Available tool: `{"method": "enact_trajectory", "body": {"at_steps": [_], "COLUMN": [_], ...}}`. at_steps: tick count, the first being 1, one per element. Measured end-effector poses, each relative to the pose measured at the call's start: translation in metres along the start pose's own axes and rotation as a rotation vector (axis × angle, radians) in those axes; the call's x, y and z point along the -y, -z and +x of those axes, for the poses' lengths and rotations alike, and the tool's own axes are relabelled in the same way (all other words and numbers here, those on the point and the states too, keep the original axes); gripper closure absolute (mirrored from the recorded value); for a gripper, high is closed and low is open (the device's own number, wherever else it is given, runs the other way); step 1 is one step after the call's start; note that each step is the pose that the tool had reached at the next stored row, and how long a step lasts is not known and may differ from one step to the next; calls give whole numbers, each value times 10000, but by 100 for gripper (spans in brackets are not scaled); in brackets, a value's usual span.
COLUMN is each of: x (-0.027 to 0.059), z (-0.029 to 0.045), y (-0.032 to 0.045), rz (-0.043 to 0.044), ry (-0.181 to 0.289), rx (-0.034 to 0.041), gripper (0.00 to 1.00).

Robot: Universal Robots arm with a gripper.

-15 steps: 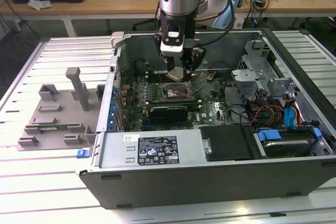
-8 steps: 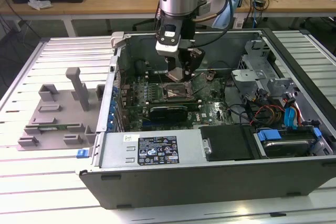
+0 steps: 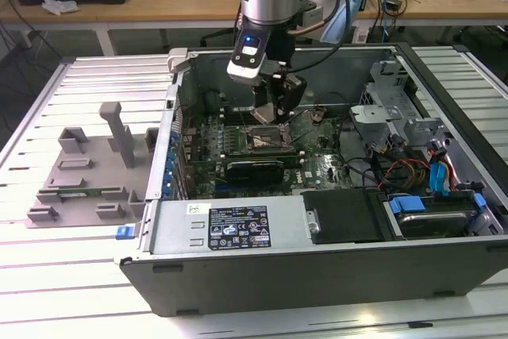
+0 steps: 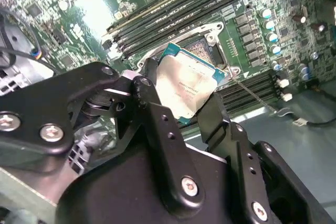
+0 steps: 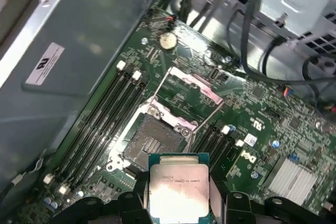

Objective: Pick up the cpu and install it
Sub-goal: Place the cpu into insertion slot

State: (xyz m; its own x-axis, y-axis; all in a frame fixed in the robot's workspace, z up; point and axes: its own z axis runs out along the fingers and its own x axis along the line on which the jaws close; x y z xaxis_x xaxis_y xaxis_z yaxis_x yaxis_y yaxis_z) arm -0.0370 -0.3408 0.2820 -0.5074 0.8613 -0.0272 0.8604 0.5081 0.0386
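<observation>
The cpu (image 4: 185, 87) (image 5: 178, 188), a small square chip with a shiny silver top and green edge, is held between the black fingers (image 4: 152, 108) of my gripper (image 3: 274, 110). The gripper hangs inside the open computer case (image 3: 238, 232), just above the motherboard (image 3: 317, 166). The open socket (image 5: 154, 141) (image 3: 266, 140), with its metal retention frame flipped up, lies directly beside and below the chip. In the second wrist view the chip is tilted over the socket (image 4: 202, 51). Whether it touches the socket I cannot tell.
Memory slots (image 5: 102, 124) flank the socket on both sides. Drive cages (image 3: 397, 109) and loose cables (image 3: 405, 172) fill the case's side at the exterior view's right. A grey plastic tray with blocks (image 3: 87, 172) lies on the table at the exterior view's left.
</observation>
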Motion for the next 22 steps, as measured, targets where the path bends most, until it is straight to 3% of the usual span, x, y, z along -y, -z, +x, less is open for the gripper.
{"method": "enact_trajectory", "body": {"at_steps": [8,16,22], "x": [1,3,3], "z": [1,1,2], "y": [-29,-62,-81], "rz": [43,93,123], "ry": [-1571,-3456,-4542], "rx": [61,134,176], "gripper": [45,45,45]}}
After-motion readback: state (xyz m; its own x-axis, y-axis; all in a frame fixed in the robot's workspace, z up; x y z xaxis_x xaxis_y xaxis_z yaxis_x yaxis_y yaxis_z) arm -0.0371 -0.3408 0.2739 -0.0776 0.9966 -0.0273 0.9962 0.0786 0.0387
